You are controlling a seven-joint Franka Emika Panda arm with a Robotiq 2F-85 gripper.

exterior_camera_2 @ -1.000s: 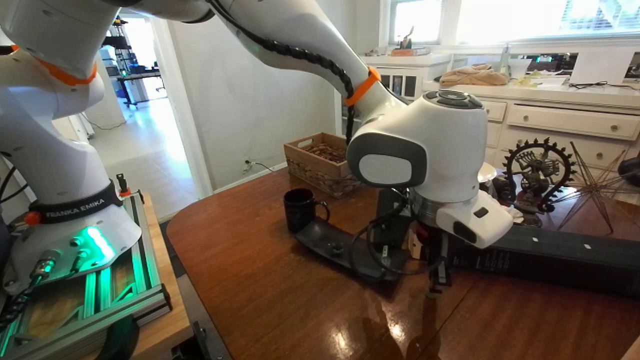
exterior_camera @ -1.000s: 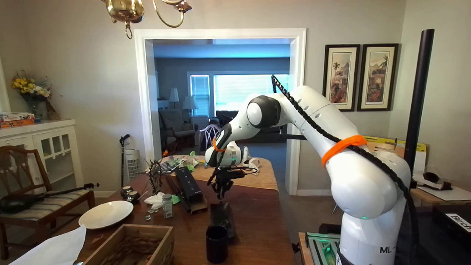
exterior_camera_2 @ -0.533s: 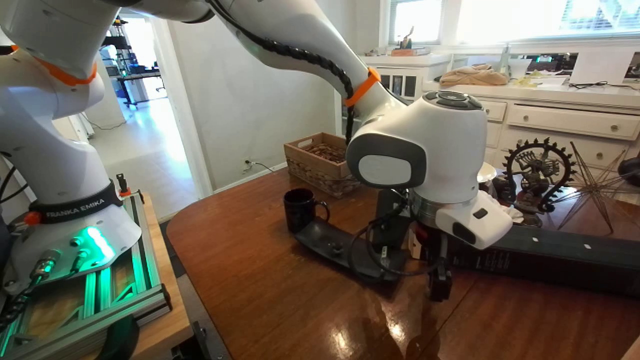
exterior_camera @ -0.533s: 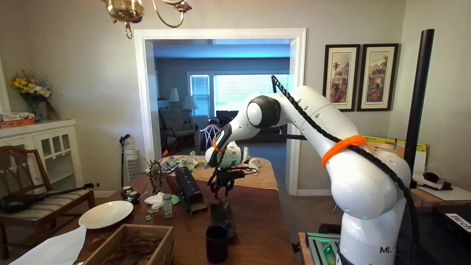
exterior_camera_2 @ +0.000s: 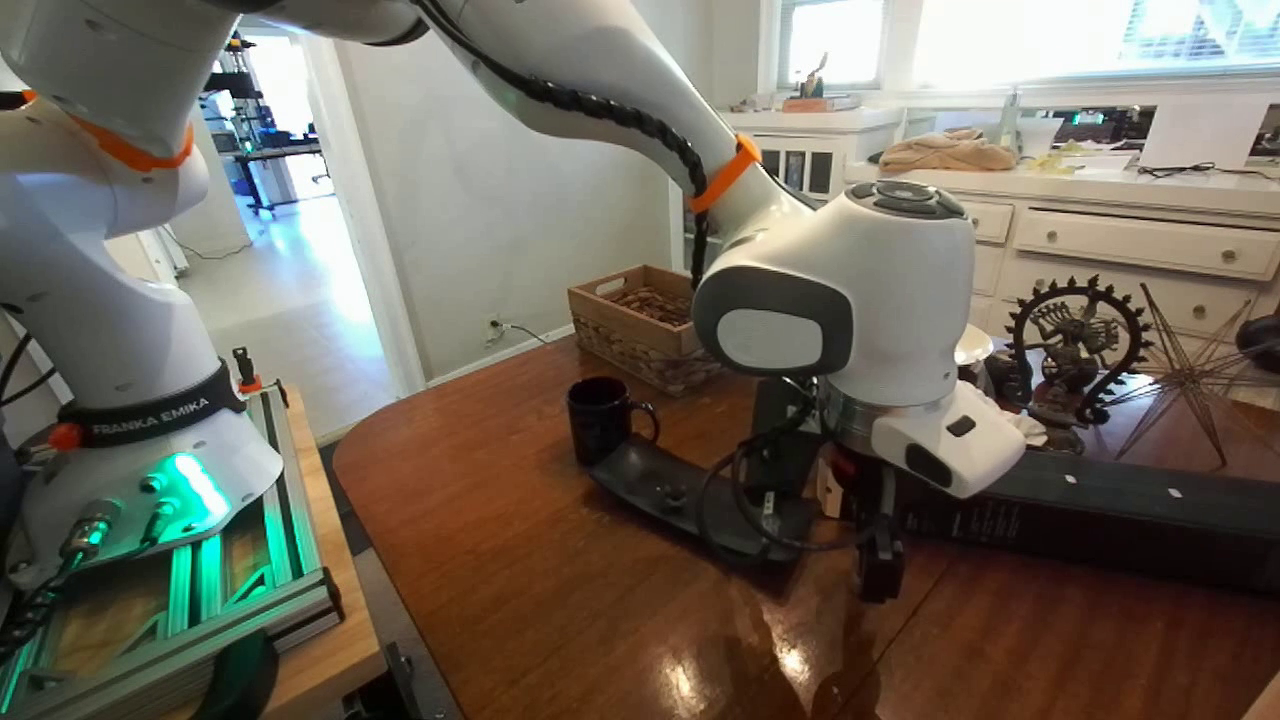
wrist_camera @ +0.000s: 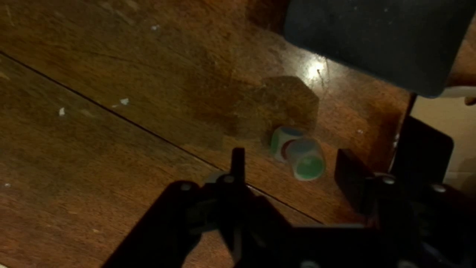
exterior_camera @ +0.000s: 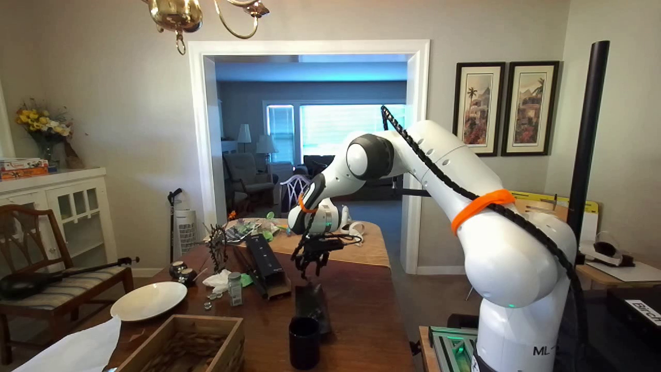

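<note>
- The black band (exterior_camera_2: pixel 152 416) around the robot's base (exterior_camera_2: pixel 130 500) is reading "FRANKA EMIKA" in pale capitals.
- The base is also carrying the letters "ML-" in an exterior view, the rest curving out of sight.
- A white label (exterior_camera: pixel 643 313) at the edge of an exterior view is reading "Birch".
- The long black box (exterior_camera_2: pixel 1100 510) is bearing small pale print, too fine to read.
- The gripper (exterior_camera: pixel 311 271) is standing with its fingers (wrist_camera: pixel 238 162) spread, wider than a second ago, when they were nearly meeting.
- The arm (exterior_camera_2: pixel 880 300), the black mug (exterior_camera_2: pixel 598 420) and the wooden basket (exterior_camera_2: pixel 625 335) are keeping their places across the frames.
- Two small blocks (wrist_camera: pixel 308 153) are showing between the spread fingers in the wrist view, over the brown table (exterior_camera_2: pixel 480 560), a gap showing on either side of them.
- Green, blue and red spots are marking the blocks; they are overlapping, stacked or side by side, I cannot tell which.
- One dark curved tray (exterior_camera_2: pixel 650 480) is lying near the gripper, one end reaching the mug.
- One mug, one basket and one white plate (exterior_camera: pixel 150 301) are resting on the table.
- Two framed pictures (exterior_camera: pixel 479 111) are hanging on the wall.
- One metal statue (exterior_camera_2: pixel 1075 345) is standing behind the long black box in an exterior view.
</note>
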